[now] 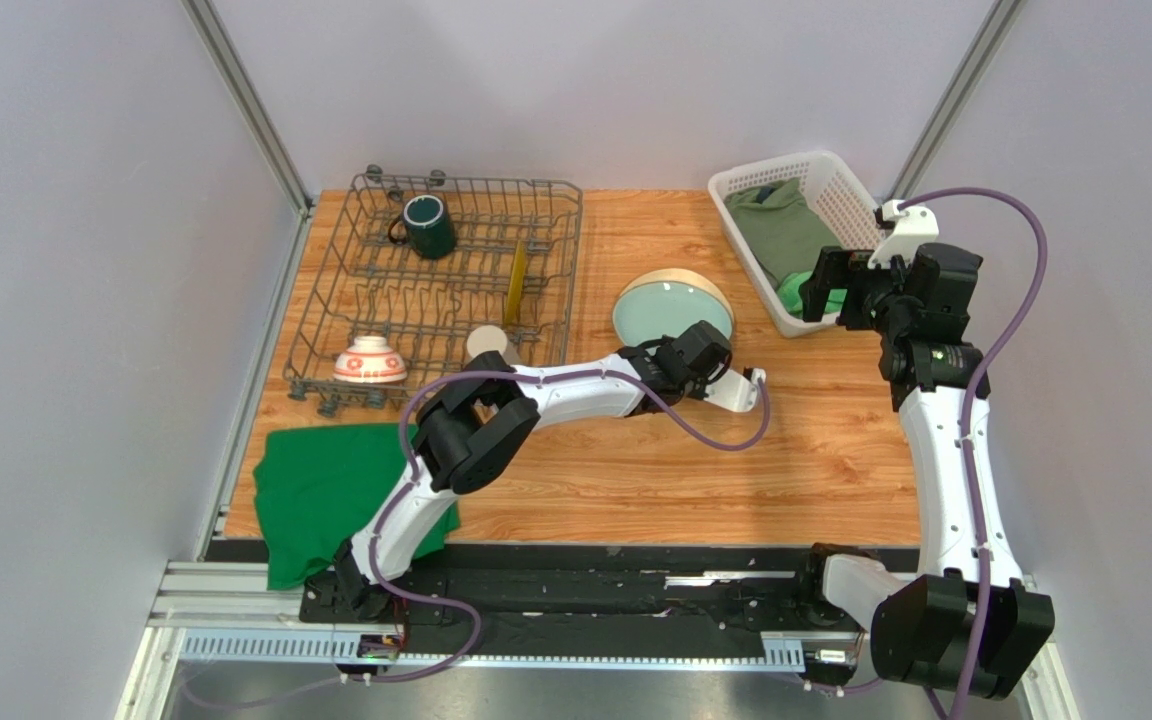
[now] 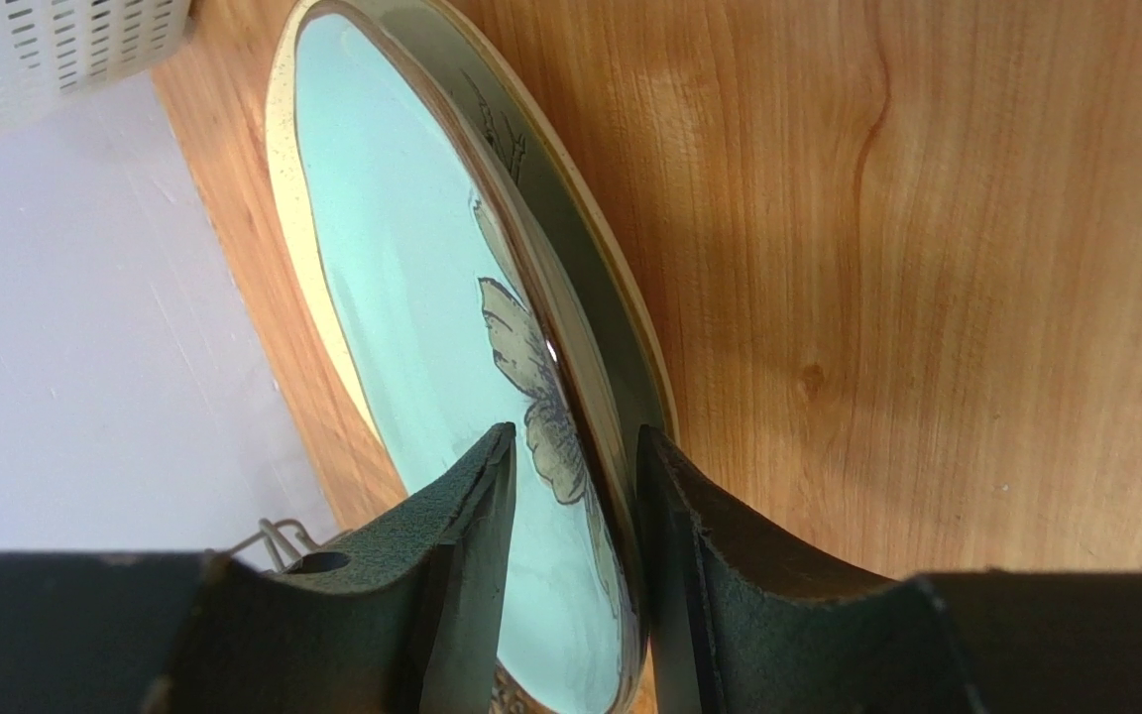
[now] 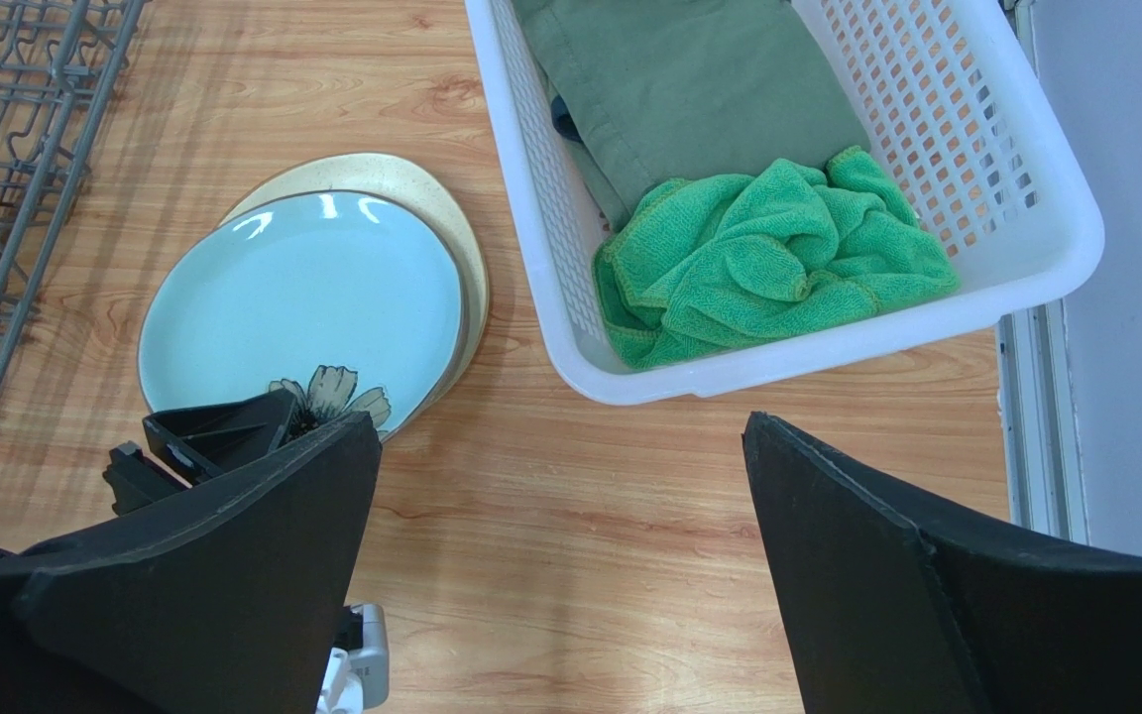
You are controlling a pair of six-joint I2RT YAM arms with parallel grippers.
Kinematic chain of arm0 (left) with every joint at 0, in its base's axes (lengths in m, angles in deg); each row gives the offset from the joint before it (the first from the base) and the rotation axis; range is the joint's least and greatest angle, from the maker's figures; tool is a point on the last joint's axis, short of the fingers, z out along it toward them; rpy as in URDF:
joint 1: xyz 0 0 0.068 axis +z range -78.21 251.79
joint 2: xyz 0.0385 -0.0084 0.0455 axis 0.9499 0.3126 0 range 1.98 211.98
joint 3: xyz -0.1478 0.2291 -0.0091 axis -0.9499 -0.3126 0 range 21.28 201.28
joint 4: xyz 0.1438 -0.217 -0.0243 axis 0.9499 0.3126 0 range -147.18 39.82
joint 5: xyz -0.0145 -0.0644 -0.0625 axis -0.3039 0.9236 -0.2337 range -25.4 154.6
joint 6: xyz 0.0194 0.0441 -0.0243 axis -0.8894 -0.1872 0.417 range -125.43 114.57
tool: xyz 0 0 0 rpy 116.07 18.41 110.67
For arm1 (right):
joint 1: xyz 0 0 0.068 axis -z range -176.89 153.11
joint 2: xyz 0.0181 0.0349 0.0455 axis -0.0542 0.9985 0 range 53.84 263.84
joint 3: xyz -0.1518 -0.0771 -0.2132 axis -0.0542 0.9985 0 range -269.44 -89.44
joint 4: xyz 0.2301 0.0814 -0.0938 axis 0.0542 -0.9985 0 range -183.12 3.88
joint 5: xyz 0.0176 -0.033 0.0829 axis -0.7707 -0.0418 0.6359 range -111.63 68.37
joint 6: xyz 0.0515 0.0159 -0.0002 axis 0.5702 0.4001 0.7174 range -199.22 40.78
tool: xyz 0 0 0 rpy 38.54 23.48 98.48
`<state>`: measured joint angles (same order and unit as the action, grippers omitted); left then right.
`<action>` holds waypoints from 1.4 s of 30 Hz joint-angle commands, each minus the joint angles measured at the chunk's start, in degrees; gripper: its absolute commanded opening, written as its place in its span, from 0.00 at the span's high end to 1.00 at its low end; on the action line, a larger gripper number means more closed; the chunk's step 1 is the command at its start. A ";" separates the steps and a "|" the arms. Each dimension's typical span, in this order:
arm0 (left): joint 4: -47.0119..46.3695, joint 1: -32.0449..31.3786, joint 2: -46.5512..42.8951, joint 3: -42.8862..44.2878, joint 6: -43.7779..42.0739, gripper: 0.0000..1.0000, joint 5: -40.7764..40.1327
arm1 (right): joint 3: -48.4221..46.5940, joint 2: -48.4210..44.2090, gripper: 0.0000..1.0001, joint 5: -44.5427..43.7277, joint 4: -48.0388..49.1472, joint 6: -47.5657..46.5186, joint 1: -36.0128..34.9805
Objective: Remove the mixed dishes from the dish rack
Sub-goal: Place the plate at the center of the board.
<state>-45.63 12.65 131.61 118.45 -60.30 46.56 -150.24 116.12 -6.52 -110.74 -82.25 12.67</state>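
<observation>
The pale teal plate [image 1: 672, 308] [image 3: 302, 305] lies on the cream plate [image 1: 672, 273] [image 3: 451, 223] right of the dish rack [image 1: 552, 195]. My left gripper [image 1: 683, 354] [image 2: 574, 435] is part open at the teal plate [image 2: 413, 298], one finger over its flowered face and the other outside its near rim. In the rack are a dark green mug [image 1: 428, 225], an upright yellow plate [image 1: 518, 281], a red-and-white bowl [image 1: 369, 360] and a beige cup [image 1: 488, 344]. My right gripper [image 1: 820, 285] [image 3: 562, 424] hangs open above bare wood beside the basket.
A white lattice basket [image 1: 815, 173] [image 3: 1039, 223] with green cloths [image 3: 771, 253] stands at the back right. A green cloth [image 1: 334, 488] lies at the front left of the table. Grey walls close in on both sides.
</observation>
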 commanded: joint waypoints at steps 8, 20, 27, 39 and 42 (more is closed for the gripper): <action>5.94 -0.46 -4.82 4.26 0.56 0.57 2.31 | -0.82 -0.32 0.01 0.36 0.89 -0.05 0.54; 8.22 -0.28 -5.08 5.49 0.99 0.57 3.19 | -0.82 -0.32 0.01 0.35 0.98 -0.14 0.63; 10.07 -0.28 -4.29 7.51 0.73 0.57 3.63 | -0.82 -0.23 0.01 0.35 0.89 -0.05 0.63; 10.77 -0.02 -2.53 9.09 0.12 0.57 3.63 | -0.82 -0.50 0.01 0.44 0.89 -0.14 0.72; 11.12 0.07 -2.10 9.36 0.03 0.57 3.80 | -0.82 -0.49 0.01 0.44 0.98 -0.14 0.81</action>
<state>-34.22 12.67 130.99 124.15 -59.74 50.17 -150.24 116.12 -6.54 -110.74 -82.27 12.95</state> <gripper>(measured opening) 0.433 0.989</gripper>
